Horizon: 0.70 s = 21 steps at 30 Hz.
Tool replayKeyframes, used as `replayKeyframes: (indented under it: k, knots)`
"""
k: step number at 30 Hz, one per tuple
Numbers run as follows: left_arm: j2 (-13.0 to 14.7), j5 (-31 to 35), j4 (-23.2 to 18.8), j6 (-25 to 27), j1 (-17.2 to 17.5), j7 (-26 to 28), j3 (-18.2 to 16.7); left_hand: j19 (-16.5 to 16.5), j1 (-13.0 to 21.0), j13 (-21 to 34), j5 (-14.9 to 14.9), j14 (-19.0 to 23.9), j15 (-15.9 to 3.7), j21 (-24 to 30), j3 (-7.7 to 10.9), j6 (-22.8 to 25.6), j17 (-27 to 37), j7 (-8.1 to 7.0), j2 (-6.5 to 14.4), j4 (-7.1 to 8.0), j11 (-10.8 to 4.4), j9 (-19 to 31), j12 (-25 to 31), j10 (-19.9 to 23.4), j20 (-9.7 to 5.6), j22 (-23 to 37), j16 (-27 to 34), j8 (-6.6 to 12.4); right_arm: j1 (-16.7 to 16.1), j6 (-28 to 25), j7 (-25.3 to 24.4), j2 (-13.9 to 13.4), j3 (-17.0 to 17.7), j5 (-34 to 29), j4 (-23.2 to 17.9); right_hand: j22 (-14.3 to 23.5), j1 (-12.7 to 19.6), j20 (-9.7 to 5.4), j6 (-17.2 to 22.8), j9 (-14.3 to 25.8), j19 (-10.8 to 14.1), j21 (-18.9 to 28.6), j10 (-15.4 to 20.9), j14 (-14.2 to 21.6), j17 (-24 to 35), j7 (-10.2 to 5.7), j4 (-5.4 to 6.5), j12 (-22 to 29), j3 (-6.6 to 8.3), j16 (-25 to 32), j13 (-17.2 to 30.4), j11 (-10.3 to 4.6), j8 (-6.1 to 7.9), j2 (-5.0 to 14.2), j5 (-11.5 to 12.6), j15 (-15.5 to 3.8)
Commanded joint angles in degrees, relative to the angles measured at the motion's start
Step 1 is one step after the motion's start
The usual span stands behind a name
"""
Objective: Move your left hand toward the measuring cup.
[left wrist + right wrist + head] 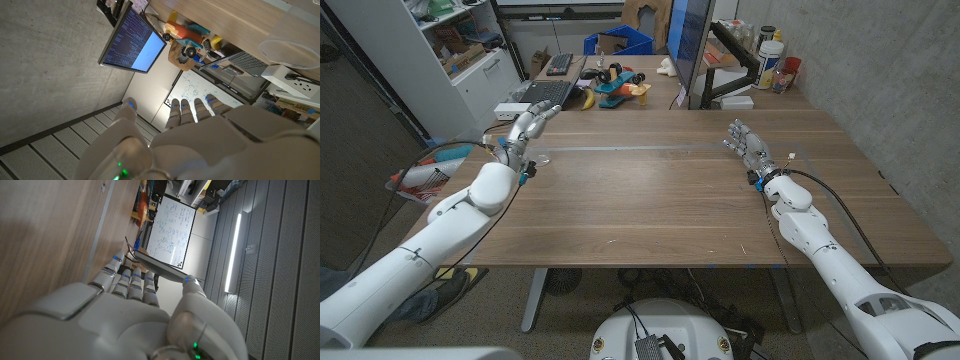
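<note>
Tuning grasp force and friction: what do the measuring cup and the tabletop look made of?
Measuring cup: clear, glossy, likely plastic though glass can't be ruled out; the table's grain shows through it and only its rim catches light. Table: wood or wood-look laminate, matte brown, with long grain lines and little glare.

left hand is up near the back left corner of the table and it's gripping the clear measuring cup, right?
Not quite. The left hand is near the table's back left corner, but it grips nothing: in the head view its fingers are spread above the table, apart from the clear measuring cup. The left wrist view shows the cup's rim beyond the fingertips, untouched.
</note>
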Motion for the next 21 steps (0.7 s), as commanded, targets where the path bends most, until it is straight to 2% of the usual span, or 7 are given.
replayKeyframes:
  k: [1, 21]
  knots:
    - [1.8, 3.2, -1.3, 4.4, 0.1, 1.3, -0.3, 0.1, 0.8, 0.2, 0.1, 0.4, -0.02, 0.2, 0.08, 0.4, 0.1, -0.01, 0.0, -0.37, 0.33, 0.1, 0.4, 0.2, 0.22, 0.1, 0.2, 0.51, 1.0, 0.3, 0.5, 0.8, -0.1, -0.3, 1.9, 0.3, 0.4, 0.07, 0.3, 0.2, 0.6, 0.3, 0.7, 0.3, 0.2, -0.46, -0.15, 0.2, 0.06, 0.3, 0.1, 0.13, 0.26, 0.04, 0.4, -0.01]
    - [3.4, 5.8, -2.7, 10.0, 0.2, 2.4, -0.3, 0.2, 1.5, 0.2, 0.2, 0.9, -0.07, 0.3, 0.23, 0.9, 0.1, -0.11, 0.0, -0.62, 0.26, 0.1, 0.5, 0.6, 0.22, 0.1, 0.3, 0.61, 1.2, 0.7, 1.0, 1.3, 0.3, -0.3, 2.6, 0.3, 0.4, 0.12, 0.4, 0.2, 0.7, 0.4, 0.7, 0.4, 0.2, -0.5, -0.16, 0.2, 0.02, 0.4, 0.1, 0.04, 0.29, 0.04, 0.4, -0.03]
